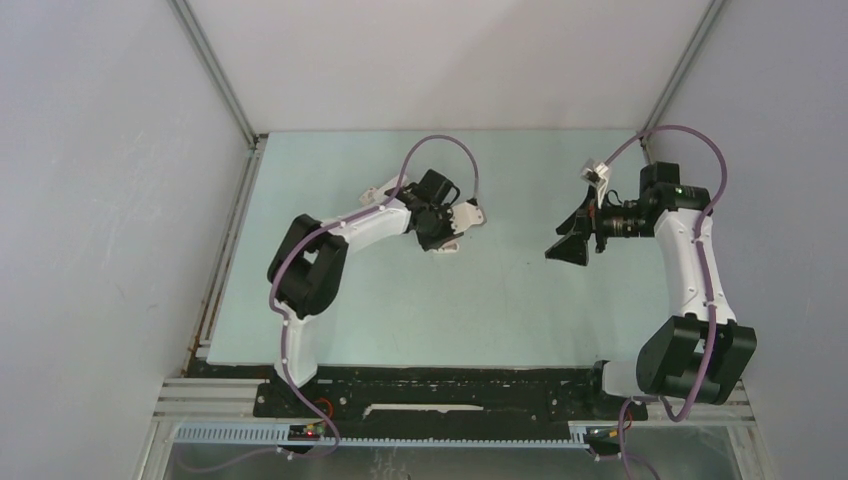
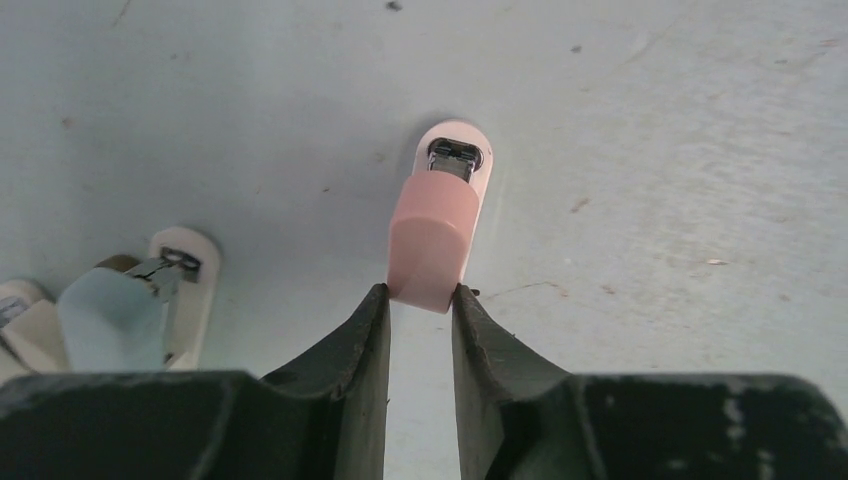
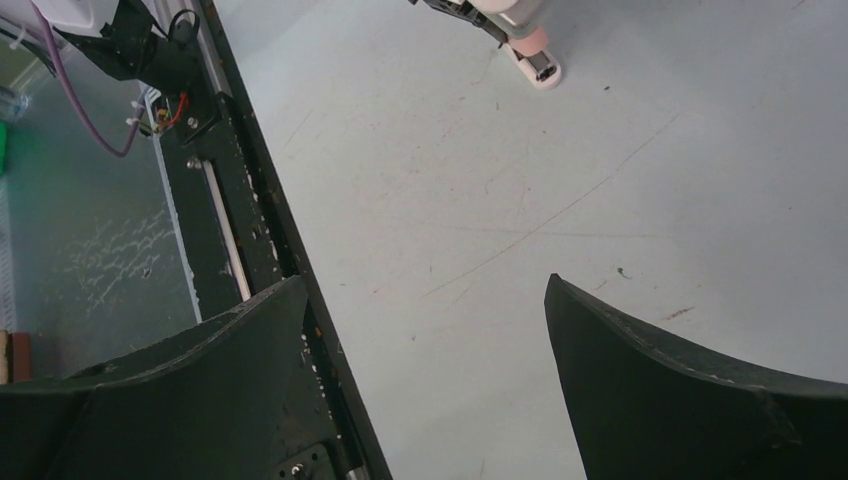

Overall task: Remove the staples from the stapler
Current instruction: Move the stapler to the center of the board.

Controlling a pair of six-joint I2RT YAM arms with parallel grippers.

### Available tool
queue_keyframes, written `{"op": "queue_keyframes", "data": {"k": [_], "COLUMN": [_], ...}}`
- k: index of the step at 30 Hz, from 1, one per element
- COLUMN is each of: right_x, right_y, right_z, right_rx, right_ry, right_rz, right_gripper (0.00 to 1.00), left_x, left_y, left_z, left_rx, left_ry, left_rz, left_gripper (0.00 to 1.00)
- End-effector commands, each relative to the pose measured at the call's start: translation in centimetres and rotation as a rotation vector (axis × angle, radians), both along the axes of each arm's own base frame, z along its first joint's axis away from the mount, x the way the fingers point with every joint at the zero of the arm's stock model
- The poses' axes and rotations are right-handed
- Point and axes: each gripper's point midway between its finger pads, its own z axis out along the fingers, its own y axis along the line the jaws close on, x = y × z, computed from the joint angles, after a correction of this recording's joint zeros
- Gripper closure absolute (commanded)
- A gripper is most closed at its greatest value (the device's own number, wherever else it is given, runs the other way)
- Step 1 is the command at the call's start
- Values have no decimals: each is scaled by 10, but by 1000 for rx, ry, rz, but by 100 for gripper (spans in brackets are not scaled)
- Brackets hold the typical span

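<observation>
A pink stapler [image 2: 430, 235] lies flat on the pale table, with its white base and metal front end [image 2: 455, 158] showing beyond the pink top. My left gripper [image 2: 422, 292] is shut on its rear end, one fingertip pressed against each side. The right wrist view shows the same stapler [image 3: 535, 52] far off. The staples are hidden; no loose strips show. My right gripper [image 3: 425, 290] hangs open over bare table, holding nothing, well to the right of the left gripper [image 1: 440, 222] in the top view.
A light blue stapler [image 2: 120, 310] lies just left of the pink one, with another white piece [image 2: 18, 318] beside it. The black rail [image 3: 255, 190] marks the table's near edge.
</observation>
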Motion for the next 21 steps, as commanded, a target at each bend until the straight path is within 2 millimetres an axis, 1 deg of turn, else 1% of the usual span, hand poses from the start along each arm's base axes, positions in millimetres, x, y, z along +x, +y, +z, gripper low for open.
{"op": "queue_keyframes", "data": {"k": [1,3,6,9,11,12,14,17,18,21], "right_x": [2,2,-1,-3,-4,-4,-5,-7,-8,-11], "right_y": [3,5,9,12,14,14,16,19,19,21], "right_z": [4,2,-2,-4,-5,-5,-6,-6,-7,-10], "right_rx": [-37,-44,-60,-78,-83,-85,-88,-97,-104,-131], "right_ry": [-48,-48,-51,-58,-60,-62,-65,-68,-71,-86], "right_rz": [38,50,71,95,108,111,121,134,140,166], "right_gripper": [0,0,0,0,0,0,0,0,0,0], "left_x": [-17,-23,-27,-31,-32,-32,-32,-32,-33,-39], "left_y": [-15,-17,-19,-21,-20,-20,-19,-16,-14,-7], "left_z": [26,23,21,22,25,27,33,44,52,68], "left_rx": [-93,-104,-122,-140,-156,-163,-179,-208,-227,-269], "left_ry": [-6,5,19,29,25,21,13,-10,-25,-43], "left_rz": [-3,8,34,53,68,74,97,132,148,178], "left_gripper": [75,74,70,54,45,42,38,34,33,31]}}
